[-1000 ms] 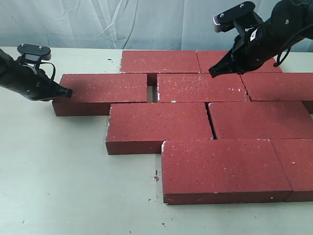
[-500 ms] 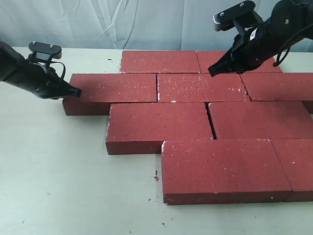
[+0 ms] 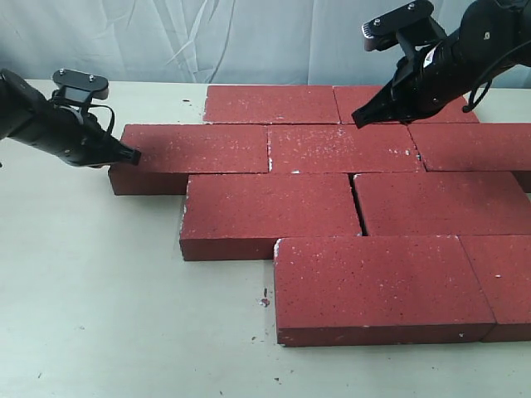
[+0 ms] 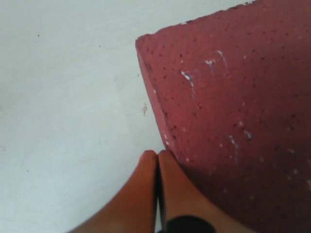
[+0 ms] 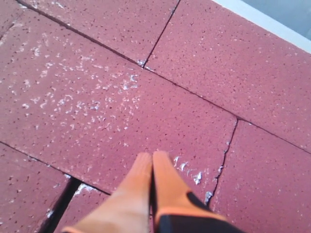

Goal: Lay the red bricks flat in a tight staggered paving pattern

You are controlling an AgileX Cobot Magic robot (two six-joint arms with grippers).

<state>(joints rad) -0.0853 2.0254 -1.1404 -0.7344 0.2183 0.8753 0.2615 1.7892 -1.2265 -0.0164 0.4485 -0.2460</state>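
Table (image 3: pixel 99 315): pale, carrying the red bricks (image 3: pixel 332 215), laid flat in staggered rows. The end brick (image 3: pixel 195 149) of the second row lies directly ahead of the left gripper (image 3: pixel 131 154), its long axis running straight away toward the neighbouring brick (image 3: pixel 340 149). The joint between them appears tight.

Left gripper: fingers pinched together, empty, tips against the short end face. It is judged the nearer arm for any further push.

Right gripper (image 3: pixel 359 124): likewise pinched, empty, over the neighbouring brick.

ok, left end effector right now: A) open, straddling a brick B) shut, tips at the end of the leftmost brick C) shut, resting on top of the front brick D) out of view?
B: the left end effector has its fingers pressed together, with the tips at the outer end of the leftmost brick.
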